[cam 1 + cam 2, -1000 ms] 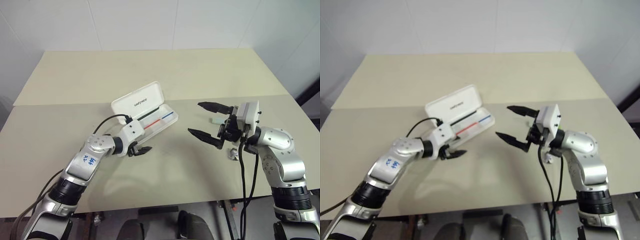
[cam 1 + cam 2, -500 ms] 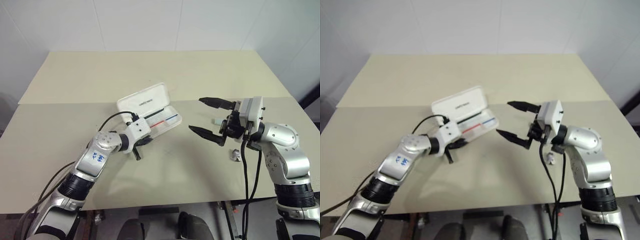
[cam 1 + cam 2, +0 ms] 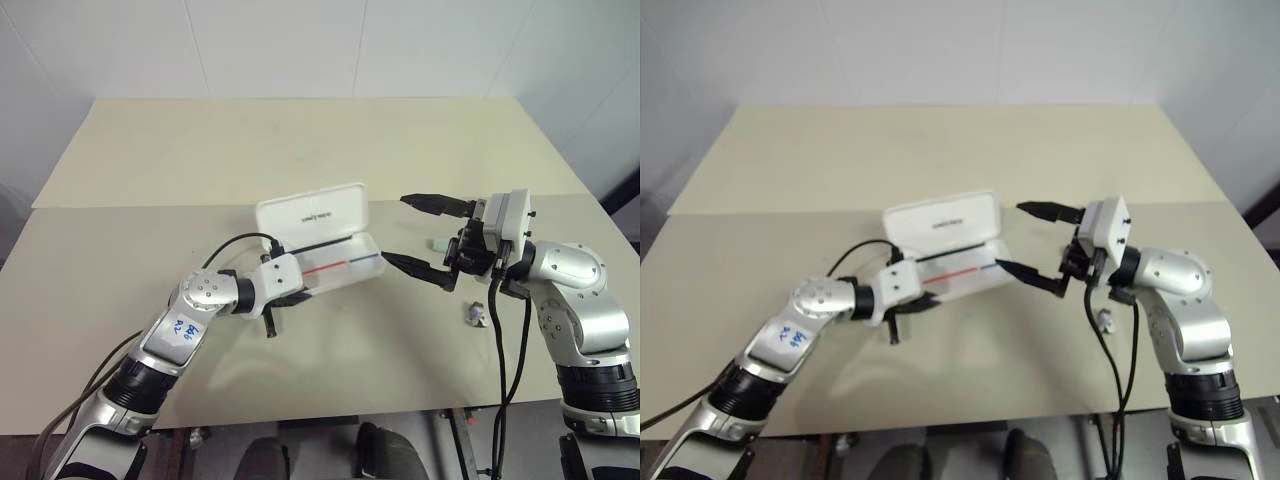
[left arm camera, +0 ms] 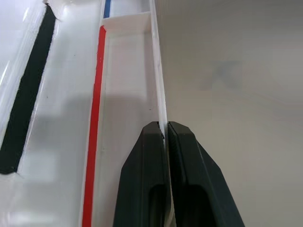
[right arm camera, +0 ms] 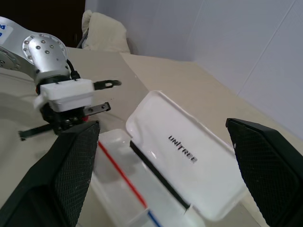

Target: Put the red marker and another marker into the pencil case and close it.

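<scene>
The white pencil case (image 3: 322, 243) lies open mid-table, lid (image 3: 310, 213) raised and its red-and-blue line on the tray (image 4: 128, 94). My left gripper (image 4: 165, 128) is shut on the tray's front wall, at the tray's left end (image 3: 291, 297). My right gripper (image 3: 425, 236) hangs wide open to the right of the case, its lower fingertip right beside the tray's right end. Behind its fingers, another marker (image 3: 438, 243) shows as a pale stub on the table. A black strip (image 4: 28, 90) runs along the tray's hinge side. The red marker is mostly hidden behind my left gripper.
A small grey-white lump (image 3: 477, 314) lies on the beige table (image 3: 300, 140) below the right wrist. A seam crosses the table just behind the case. A black cable loops over the left wrist. White walls stand behind the far edge.
My left gripper has gone from open to shut on the tray's front wall. The case has swung to lie more level, its right end now next to the right gripper. The right arm held still.
</scene>
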